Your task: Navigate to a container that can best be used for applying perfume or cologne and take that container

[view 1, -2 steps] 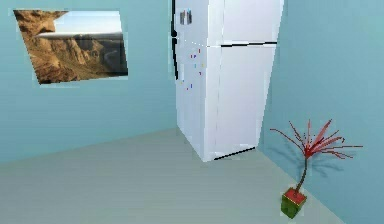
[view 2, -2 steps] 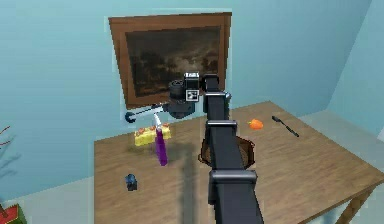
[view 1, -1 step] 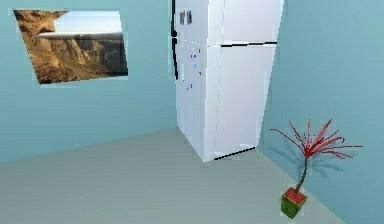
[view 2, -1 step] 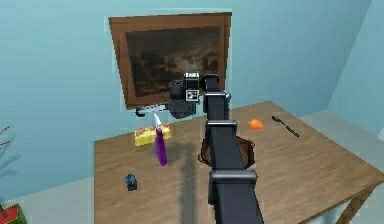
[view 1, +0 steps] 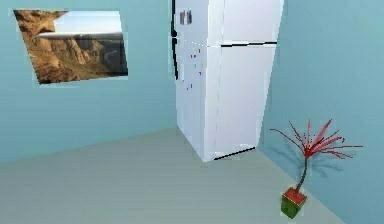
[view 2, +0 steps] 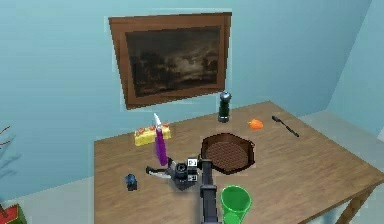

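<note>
Though near the purple bottle point(view 2: 160, 143), gripper point(view 2: 160, 172), load unclear; green cup point(view 2: 236, 205), brown tray point(view 2: 228, 153) alongside.

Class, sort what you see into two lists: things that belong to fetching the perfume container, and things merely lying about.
Belongs to the job: purple bottle; gripper.
Lying about: yellow box; dark can; brown tray; green cup; fridge; red plant; framed painting.
</note>
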